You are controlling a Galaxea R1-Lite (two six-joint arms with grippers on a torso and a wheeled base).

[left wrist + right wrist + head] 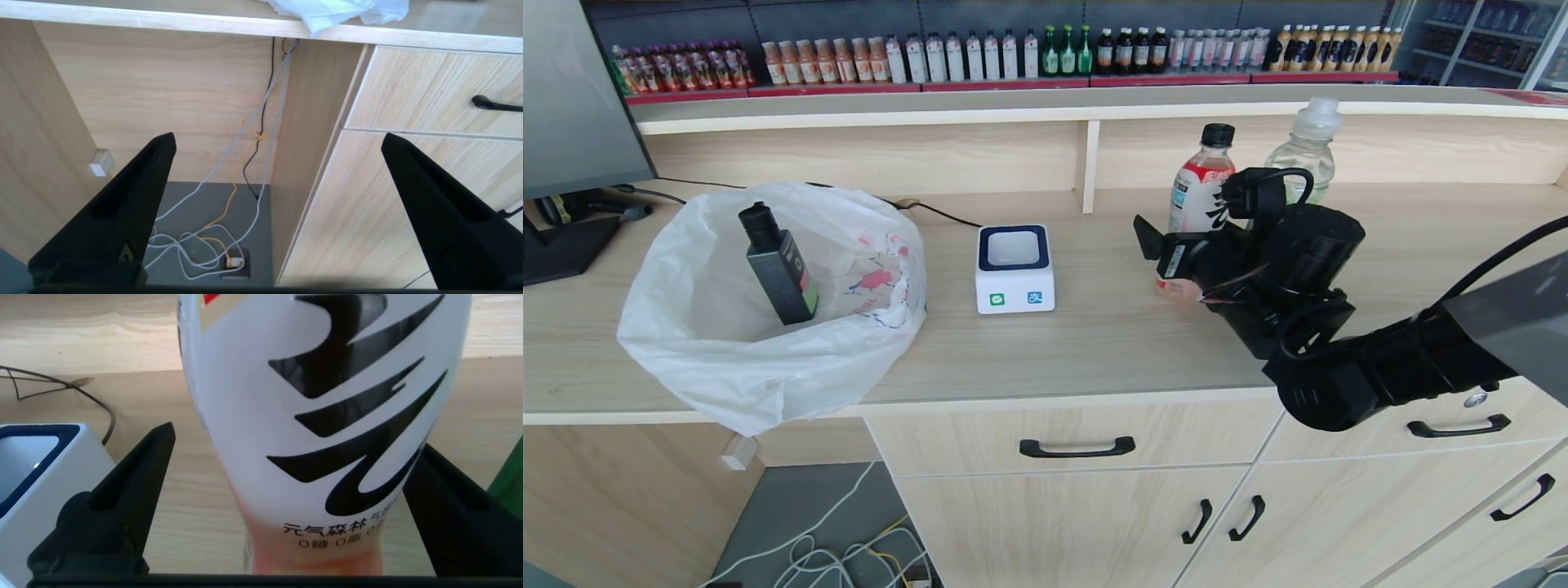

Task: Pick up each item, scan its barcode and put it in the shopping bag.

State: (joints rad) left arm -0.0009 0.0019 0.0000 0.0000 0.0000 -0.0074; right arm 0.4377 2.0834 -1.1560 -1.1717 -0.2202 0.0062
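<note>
**One item bagged, two bottles left**

Dark bottle (778, 265) already leans inside the shopping bag (686, 269), at left on the worktop (1094, 343). Red-label bottle (1199, 192) & clear bottle (1303, 159) stand at right, prob. unscanned. Right tool (302, 531) is spread round the red-label one, not pinching yet. Scanner (1014, 269) sits btwn bag & bottles. Left tool (278, 212) is spread, empty, low by the cupboard front. Pale wood worktop w/ drawers (1062, 425) under; shelf (1005, 84) of drinks behind.

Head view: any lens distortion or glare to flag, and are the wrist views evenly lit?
Head view: back ledge bows slightly, wide-angle bending; no harsh glare on the shopping bag. Left wrist view: left gripper reads as dark silhouette. Right wrist view: bottle evenly lit.
</note>
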